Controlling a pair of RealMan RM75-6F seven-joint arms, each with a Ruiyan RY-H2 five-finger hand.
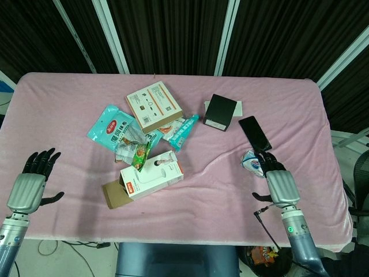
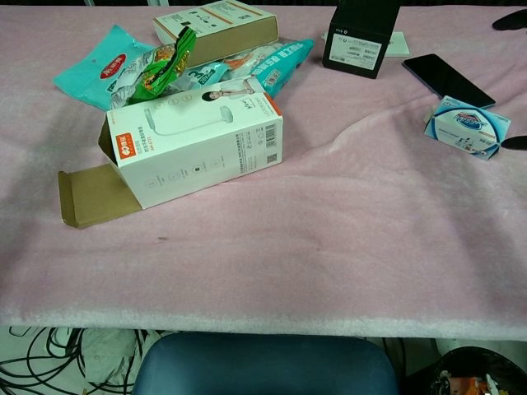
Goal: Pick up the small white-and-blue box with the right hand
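Observation:
The small white-and-blue box (image 1: 251, 162) (image 2: 466, 126) lies on the pink cloth at the right, just below a black phone (image 1: 254, 133). My right hand (image 1: 278, 180) moves just above the cloth directly right of it. Its dark fingertips (image 1: 270, 160) reach alongside the box's right edge with nothing held. In the chest view only a dark fingertip (image 2: 516, 142) shows at the right edge beside the box. My left hand (image 1: 31, 183) hovers at the table's front left corner with fingers spread and nothing in it.
A black box (image 1: 221, 112) stands behind the phone. A white lamp box (image 1: 151, 175) with an open cardboard flap lies mid-table. Behind it are teal snack packets (image 1: 113, 128) and a white-orange box (image 1: 154, 105). The table's front edge (image 1: 190, 234) is close to my right wrist.

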